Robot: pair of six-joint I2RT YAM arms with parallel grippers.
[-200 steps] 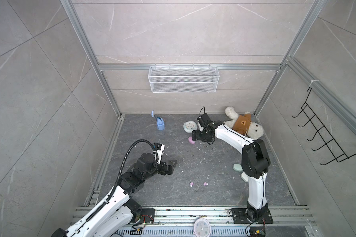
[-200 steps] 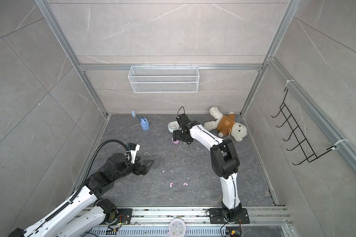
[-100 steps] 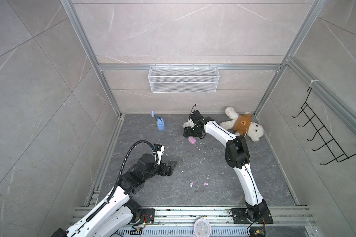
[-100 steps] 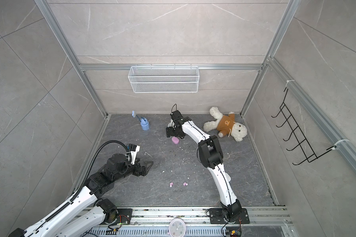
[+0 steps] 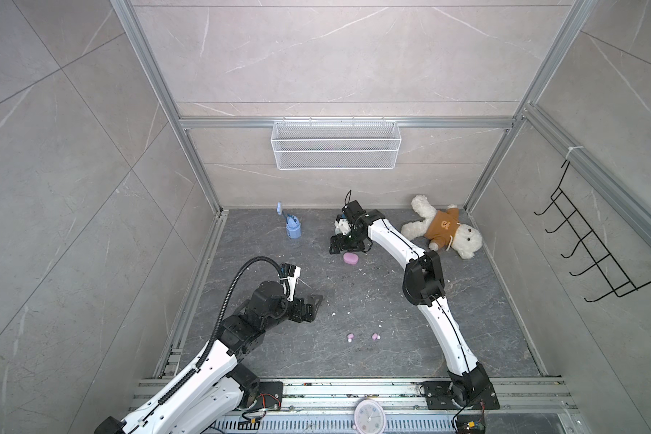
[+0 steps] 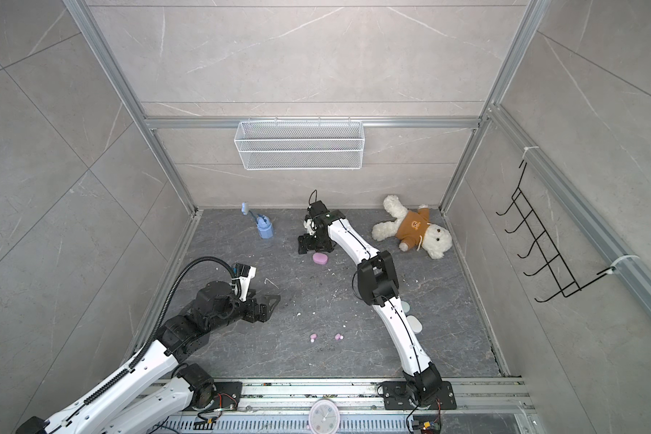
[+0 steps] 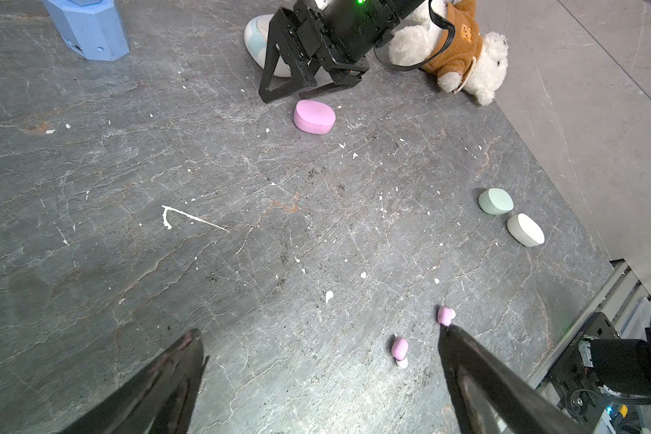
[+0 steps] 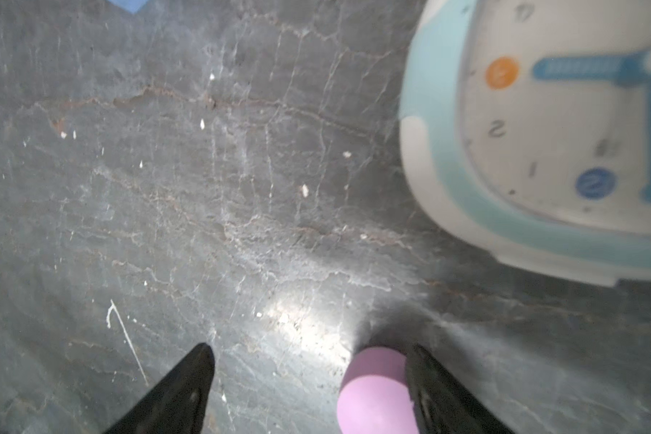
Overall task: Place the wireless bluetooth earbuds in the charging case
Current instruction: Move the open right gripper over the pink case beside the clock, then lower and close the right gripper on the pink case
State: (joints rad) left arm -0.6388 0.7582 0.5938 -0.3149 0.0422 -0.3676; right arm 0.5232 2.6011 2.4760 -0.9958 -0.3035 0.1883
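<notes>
Right wrist, pincer (image 8: 309, 349) spread, pink case (image 8: 374, 390) nearby

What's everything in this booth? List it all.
earbuds: two, pink, floor, front middle
pink case: one, by right gripper
mint case: one, floor, right side
white case: one, beside mint case
small clock: one, white-blue, back middle
round clock: one, pink-rimmed, front rail
watering can: one, blue, back left
teddy bear: one, white, back right
wire basket: one, white, back wall
hook rack: one, black, right wall
left gripper: one, black, open, near earbuds
right gripper: one, black, open near pink case
</notes>
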